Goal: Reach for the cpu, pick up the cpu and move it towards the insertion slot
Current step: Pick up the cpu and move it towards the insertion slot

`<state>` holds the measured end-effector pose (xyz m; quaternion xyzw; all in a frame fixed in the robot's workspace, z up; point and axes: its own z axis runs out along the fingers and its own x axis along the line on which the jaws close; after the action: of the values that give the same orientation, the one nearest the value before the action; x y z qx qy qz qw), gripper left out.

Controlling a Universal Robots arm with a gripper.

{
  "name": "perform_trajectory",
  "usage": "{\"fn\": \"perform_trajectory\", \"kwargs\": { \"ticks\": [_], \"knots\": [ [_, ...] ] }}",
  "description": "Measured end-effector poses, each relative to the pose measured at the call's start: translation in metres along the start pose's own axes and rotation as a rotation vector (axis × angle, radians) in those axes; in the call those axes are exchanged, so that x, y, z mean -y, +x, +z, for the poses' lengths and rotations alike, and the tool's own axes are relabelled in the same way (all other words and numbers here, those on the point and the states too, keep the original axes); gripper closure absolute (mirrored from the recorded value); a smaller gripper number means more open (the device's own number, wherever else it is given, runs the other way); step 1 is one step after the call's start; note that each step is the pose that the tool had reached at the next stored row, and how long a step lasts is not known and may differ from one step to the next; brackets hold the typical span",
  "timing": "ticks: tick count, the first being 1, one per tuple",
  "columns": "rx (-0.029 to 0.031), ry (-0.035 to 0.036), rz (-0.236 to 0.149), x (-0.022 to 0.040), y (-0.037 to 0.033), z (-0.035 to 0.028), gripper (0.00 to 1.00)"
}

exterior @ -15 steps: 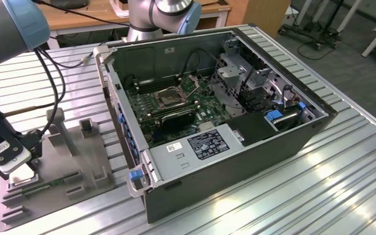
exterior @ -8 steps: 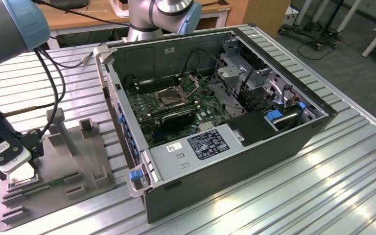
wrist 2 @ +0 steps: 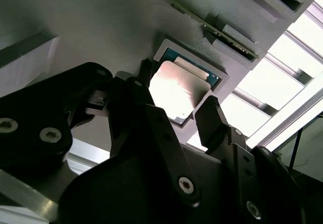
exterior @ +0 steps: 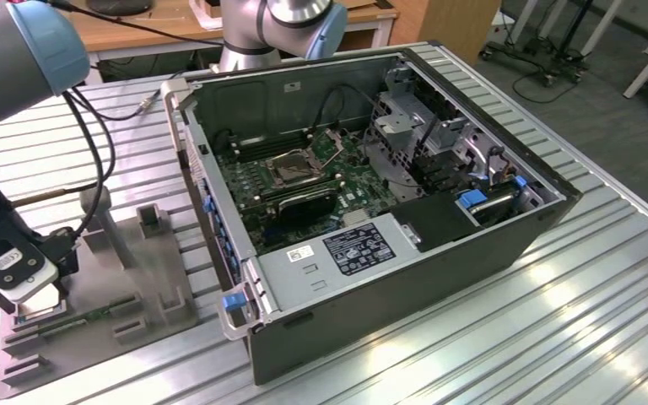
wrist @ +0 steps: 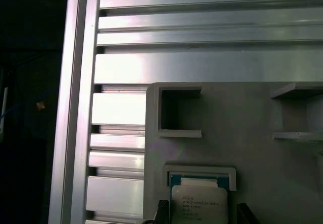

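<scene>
Reach done: black gripper (wrist 2: 177, 92) fingers spread astride silvery square cpu (wrist 2: 174, 85), unlifted in grey plastic fixture (exterior: 132, 278); silver-framed insertion slot (exterior: 298, 166) well apart.

Your exterior view sat high and well back, looking down at a slant on the open computer case (exterior: 437, 287), with the grey fixture (exterior: 149, 291) at the exterior view's left on the slatted table (exterior: 572, 337); your first wrist view faced squarely down on that fixture and the table slats from close by; your second wrist view looked from closer still, obliquely, past the gripper (wrist 2: 176, 90) at the fixture's face; both wrist views shared the cpu (wrist: 199, 204) in its pocket; all three shared the fixture
</scene>
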<state>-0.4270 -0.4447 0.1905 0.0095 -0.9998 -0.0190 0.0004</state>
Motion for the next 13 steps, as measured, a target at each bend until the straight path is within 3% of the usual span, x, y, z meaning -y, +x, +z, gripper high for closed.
{"fn": "perform_trajectory", "kwargs": {
  "ticks": [13],
  "knots": [
    [0.0004, -0.0006, 0.0, -0.0012, 0.0011, 0.0022, 0.38]
  ]
}}
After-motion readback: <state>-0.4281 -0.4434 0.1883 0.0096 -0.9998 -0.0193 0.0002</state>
